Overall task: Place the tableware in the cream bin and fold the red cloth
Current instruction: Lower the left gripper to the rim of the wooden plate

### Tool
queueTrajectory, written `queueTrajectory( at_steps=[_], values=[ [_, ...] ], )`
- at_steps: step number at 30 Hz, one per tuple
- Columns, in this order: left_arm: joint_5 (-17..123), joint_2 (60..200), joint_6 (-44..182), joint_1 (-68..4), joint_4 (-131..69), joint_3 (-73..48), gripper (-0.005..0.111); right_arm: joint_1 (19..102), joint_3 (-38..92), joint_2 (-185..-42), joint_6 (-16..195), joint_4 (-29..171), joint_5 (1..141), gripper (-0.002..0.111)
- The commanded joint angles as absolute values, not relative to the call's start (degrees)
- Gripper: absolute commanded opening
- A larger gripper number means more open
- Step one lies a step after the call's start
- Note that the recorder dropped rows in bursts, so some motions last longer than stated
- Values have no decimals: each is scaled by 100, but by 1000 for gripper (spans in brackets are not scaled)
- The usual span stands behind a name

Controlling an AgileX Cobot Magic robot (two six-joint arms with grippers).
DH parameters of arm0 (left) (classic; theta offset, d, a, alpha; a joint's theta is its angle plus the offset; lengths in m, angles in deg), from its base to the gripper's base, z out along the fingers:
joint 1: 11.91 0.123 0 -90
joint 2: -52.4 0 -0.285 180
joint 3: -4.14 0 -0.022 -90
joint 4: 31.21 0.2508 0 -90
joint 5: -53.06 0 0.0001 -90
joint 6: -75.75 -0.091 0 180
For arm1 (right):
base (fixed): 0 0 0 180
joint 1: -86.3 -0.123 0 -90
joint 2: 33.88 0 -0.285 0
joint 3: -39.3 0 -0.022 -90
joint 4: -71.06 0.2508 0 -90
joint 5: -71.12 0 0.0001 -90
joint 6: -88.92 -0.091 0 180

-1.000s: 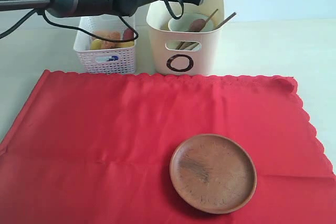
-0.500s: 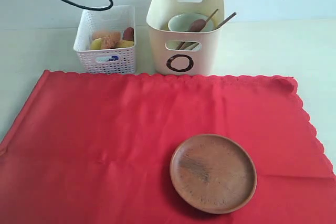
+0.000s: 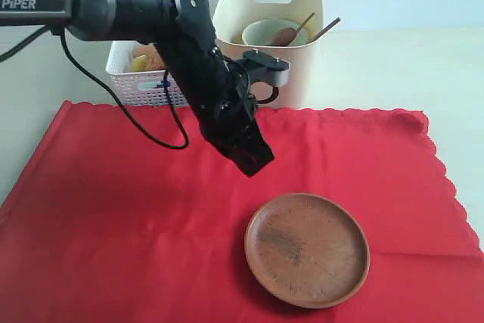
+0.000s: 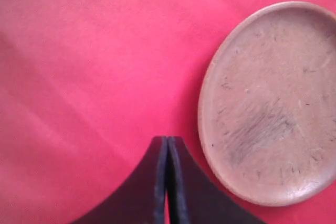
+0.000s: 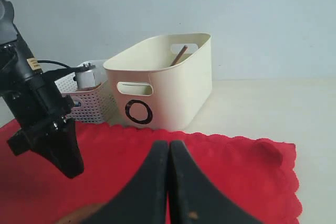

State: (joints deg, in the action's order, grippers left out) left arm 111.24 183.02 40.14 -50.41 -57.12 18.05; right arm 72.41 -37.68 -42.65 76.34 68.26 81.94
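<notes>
Over the scalloped red fabric cloth [image 3: 113, 187], the left gripper [image 3: 255, 163] has dropped from the tall cream plastic bin [image 3: 301, 66], pinched together and empty, so the round brown wooden plate [image 3: 307, 250] is probably next.

Plate [image 3: 307, 250] lies on the cloth [image 3: 113, 202]; behind it, bin [image 3: 302, 66] right of basket [image 3: 130, 88].
</notes>
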Motion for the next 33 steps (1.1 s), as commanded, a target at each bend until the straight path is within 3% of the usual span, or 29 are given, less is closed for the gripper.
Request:
queueTrajectory(
  at_steps=[1, 6, 8, 11, 13, 33],
  values=[
    [11013, 18384, 3808, -5246, -5822, 1753, 0, 7229, -3792, -4222, 7625, 6816, 8128, 0],
    [11194, 18384, 3808, -5314, -5895, 1744, 0, 7229, -3792, -4222, 7625, 6816, 8128, 0],
    [11195, 18384, 3808, -5325, -5895, 1744, 6, 7229, -3792, -4222, 7625, 6816, 8128, 0],
    [10969, 18393, 3820, -5325, -5895, 1744, 33, 7229, -3792, -4222, 7625, 6816, 8128, 0],
    [10924, 18393, 3820, -5325, -5895, 1744, 40, 7229, -3792, -4222, 7625, 6816, 8128, 0],
    [10644, 19033, 3828, -5716, -5738, 1753, 41, 7229, -3792, -4222, 7625, 6816, 8128, 0]
  ],
)
